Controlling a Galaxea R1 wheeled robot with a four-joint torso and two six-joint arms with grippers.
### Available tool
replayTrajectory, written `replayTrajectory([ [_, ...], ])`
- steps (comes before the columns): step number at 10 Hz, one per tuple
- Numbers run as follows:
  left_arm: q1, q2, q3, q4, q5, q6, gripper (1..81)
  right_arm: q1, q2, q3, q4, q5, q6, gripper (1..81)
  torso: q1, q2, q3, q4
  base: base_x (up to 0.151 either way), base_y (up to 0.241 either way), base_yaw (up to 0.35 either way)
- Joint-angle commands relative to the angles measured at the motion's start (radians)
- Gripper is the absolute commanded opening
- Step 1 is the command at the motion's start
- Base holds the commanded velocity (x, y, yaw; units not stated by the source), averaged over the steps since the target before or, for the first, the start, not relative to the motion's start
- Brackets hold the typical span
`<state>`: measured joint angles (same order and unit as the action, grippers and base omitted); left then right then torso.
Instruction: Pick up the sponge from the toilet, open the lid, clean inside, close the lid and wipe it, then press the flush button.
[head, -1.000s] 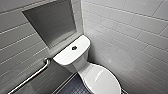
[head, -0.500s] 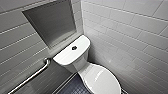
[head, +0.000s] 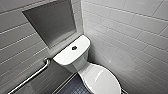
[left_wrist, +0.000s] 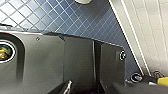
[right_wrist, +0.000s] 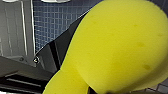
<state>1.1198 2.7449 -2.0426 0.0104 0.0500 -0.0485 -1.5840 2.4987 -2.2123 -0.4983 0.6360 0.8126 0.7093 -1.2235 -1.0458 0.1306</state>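
Observation:
The white toilet (head: 82, 63) stands in the corner of a tiled room in the head view. Its oval lid (head: 102, 80) is down over the bowl. The small dark flush button (head: 74, 47) sits in the middle of the flat tank cover (head: 65, 55). In the right wrist view the yellow sponge (right_wrist: 120, 47) looms very close to the camera, with my right gripper shut on it. A sliver of yellow (left_wrist: 162, 80) shows at the rim of the left wrist view, below dark blue floor tiles (left_wrist: 75, 20). My left gripper is open and holds nothing.
A chrome grab bar (head: 32, 76) runs along the grey wall to the toilet's left, below a recessed niche (head: 52, 23). White tiled wall (head: 130, 42) closes in on the toilet's right. Dark blue mosaic floor (head: 73, 87) lies in front of the bowl.

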Motion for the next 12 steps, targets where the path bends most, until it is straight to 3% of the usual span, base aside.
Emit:
replayTrajectory([
  [1,-0.033,-0.013,0.033,-0.012,0.070,0.004,81.1,-0.022,-0.027,0.010,-0.034,-0.035,0.004,1.0,0.000,0.000,0.000,0.000,0.000,0.000,0.000],
  [4,-0.037,-0.008,0.035,-0.010,0.068,0.004,81.1,-0.021,-0.024,0.011,-0.034,-0.035,0.002,1.0,0.000,0.000,0.000,0.000,0.000,0.000,0.000],
  [5,-0.037,-0.008,0.035,-0.010,0.068,0.004,81.1,-0.021,-0.022,0.010,-0.036,-0.035,0.002,1.0,0.064,-0.100,0.000,0.000,0.000,0.000,0.000],
  [8,-0.045,-0.008,0.039,-0.010,0.067,0.004,81.1,-0.020,-0.021,0.011,-0.036,-0.035,0.002,1.0,0.079,-0.124,0.000,0.000,0.000,0.000,0.000],
  [9,-0.048,-0.008,0.041,-0.010,0.067,0.004,81.1,-0.020,-0.021,0.011,-0.036,-0.035,0.002,1.0,0.032,-0.054,0.000,0.000,0.000,0.000,0.000],
  [12,-0.053,-0.008,0.041,-0.009,0.062,0.004,81.1,-0.018,-0.016,0.008,-0.042,-0.035,0.002,1.0,0.069,-0.118,0.000,0.000,0.000,0.000,0.000],
])
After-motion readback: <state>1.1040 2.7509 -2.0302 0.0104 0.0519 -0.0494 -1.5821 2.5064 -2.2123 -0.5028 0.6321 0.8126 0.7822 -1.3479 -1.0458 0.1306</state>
